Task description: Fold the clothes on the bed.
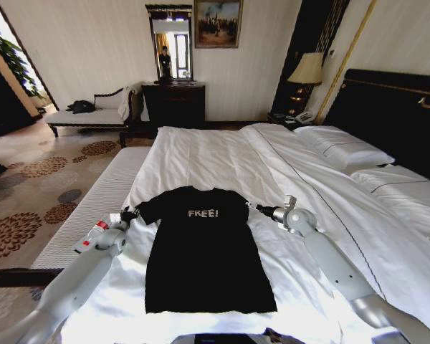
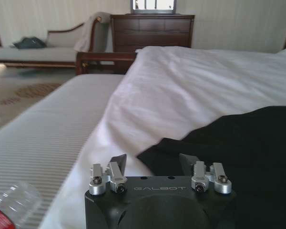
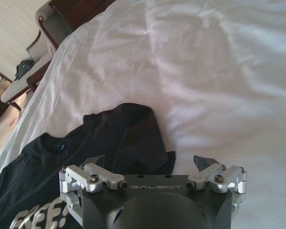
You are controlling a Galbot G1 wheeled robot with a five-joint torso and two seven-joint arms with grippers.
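The clothes are one black top with white "FREE!" lettering, lying flat and spread out near the foot of the bed. My left gripper sits at the tip of the top's left sleeve. In the left wrist view this gripper is open, with the sleeve's edge just ahead of its fingers. My right gripper is at the opposite sleeve. The right wrist view shows it open too, its fingers standing on either side of the sleeve end.
A clear plastic bottle with a red label lies by my left arm on the striped bench beside the bed. Pillows and the dark headboard are on the right. A chaise and a dresser stand by the far wall.
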